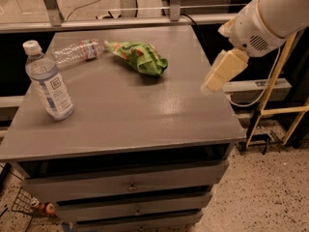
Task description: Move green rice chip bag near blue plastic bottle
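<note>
Hovering gripper (pixel 211 83) by table (pixel 145 124) edge, grip open and empty, well apart from green rice chip bag (pixel 141 58).

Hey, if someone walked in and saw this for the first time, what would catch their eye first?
Probably the crumpled bright green foil chip bag at the back of the grey table top. Next, the large bluish plastic water bottle standing near the left edge, and the robot's cream end effector hanging over the right edge.

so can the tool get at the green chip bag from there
Probably yes: the tool hangs by the right edge of the table, nothing between it and the green rice chip bag.
</note>
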Available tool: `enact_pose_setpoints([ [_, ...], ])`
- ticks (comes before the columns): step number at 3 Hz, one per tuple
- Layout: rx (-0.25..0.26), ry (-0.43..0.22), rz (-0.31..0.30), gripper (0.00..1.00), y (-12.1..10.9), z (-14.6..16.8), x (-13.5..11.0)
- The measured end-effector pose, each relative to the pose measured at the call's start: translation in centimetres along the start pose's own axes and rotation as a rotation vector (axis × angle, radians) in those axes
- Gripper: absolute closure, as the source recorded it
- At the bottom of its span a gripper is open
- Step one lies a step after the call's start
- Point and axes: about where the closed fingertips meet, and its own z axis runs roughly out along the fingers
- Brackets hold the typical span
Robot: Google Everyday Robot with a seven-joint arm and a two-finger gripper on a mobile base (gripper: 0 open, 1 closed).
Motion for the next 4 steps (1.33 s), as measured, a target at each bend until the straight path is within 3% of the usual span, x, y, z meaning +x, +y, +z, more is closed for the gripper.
enact_pose_setpoints([
  [1,0.037,-0.006,-0.014,0.0,-0.9,-0.3,-0.3],
  [2,0.027,0.0,-0.014,0.0,-0.6,-0.3,-0.1],
  [3,0.022,-0.035,-0.007,0.0,-1.0,0.5,-0.8],
  [4,0.02,-0.065,-0.035,0.0,-1.4,2.3,-3.3],
])
